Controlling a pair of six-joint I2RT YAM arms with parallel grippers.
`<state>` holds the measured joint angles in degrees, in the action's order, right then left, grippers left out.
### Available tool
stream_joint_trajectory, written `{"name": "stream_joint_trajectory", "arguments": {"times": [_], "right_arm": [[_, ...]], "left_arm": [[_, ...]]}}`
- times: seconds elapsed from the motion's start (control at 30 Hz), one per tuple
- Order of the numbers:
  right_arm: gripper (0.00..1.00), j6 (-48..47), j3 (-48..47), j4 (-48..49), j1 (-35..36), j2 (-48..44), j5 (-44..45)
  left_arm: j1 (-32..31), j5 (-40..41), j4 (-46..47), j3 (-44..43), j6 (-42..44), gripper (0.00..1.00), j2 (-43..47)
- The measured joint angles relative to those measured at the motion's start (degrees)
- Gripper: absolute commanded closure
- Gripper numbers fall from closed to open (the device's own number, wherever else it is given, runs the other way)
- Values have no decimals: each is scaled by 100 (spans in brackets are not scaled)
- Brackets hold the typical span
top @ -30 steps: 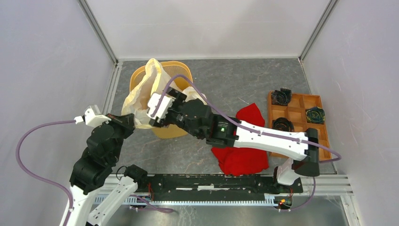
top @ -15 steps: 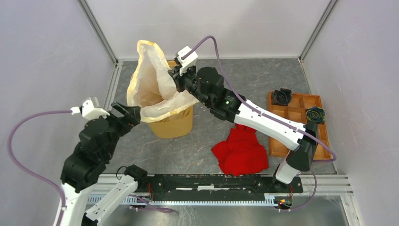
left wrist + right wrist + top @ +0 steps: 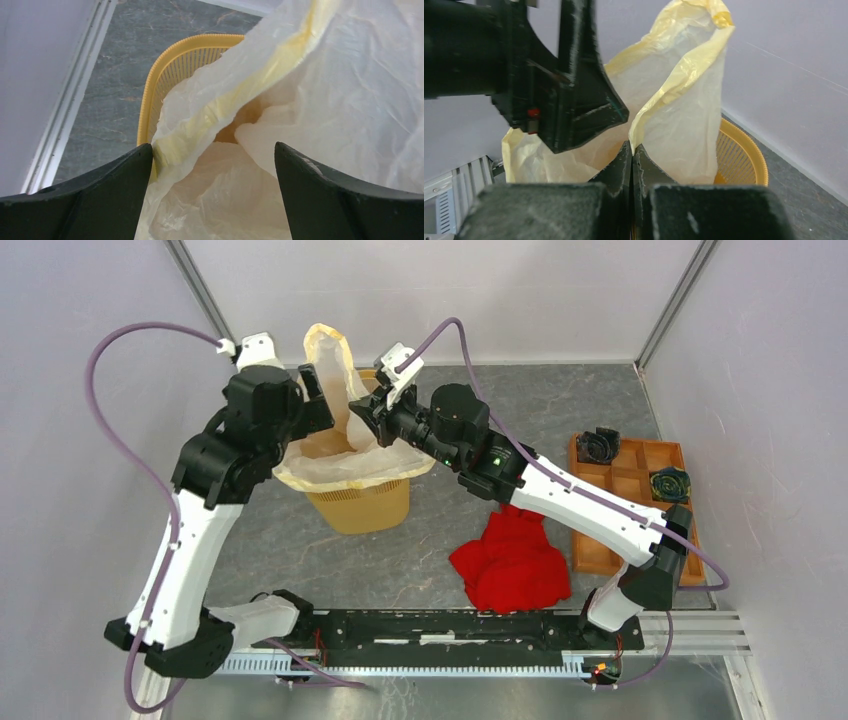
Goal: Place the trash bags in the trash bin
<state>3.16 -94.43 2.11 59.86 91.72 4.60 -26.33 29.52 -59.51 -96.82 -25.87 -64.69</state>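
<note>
Right gripper (image 3: 378,420) was pinched shut on a fold of the cream-white translucent plastic bag (image 3: 336,360). It held the film up above the yellow-orange mesh-walled plastic bin (image 3: 365,508), and the bag's lower part spilled over the bin's near and right rim. Left gripper (image 3: 318,405) stood spread wide against the bag's left side.

The bin sat near the far-left corner, close to the back wall and the side rail. Open grey table lay to its right, before the red cloth heap (image 3: 510,560) and the brown wooden compartment tray (image 3: 632,480) at the right edge.

The left wrist view showed film lying between the parted fingers (image 3: 100,195) and a bare stretch of bin rim (image 3: 170,65). The right wrist view showed the closed tips (image 3: 631,147) gripping the bag's edge, which the top view hid.

Half a second earlier the left arm had been low at the bin's near-left; it had since risen to the far-left side, and the lifted bag had narrowed.
</note>
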Motion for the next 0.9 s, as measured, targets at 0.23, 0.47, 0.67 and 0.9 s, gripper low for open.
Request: {"name": "stream_joint_trajectory", "arguments": {"times": [0.23,0.47,0.67,0.9], "right_arm": [[100,122,-39,-52,-170,7,-212],[100,260,-131,-68,-385,94,-468],[100,457,-164,-66,-570,173,-734],[100,1740,-70,658,-1303,404,-2098]], "left_arm": [[0,588,173,-195,501,30,-334],[33,765,385,-481,890,26,-431],[243,470,400,-868,940,67,-905],[789,323,402,-787,1303,79,-1025]]}}
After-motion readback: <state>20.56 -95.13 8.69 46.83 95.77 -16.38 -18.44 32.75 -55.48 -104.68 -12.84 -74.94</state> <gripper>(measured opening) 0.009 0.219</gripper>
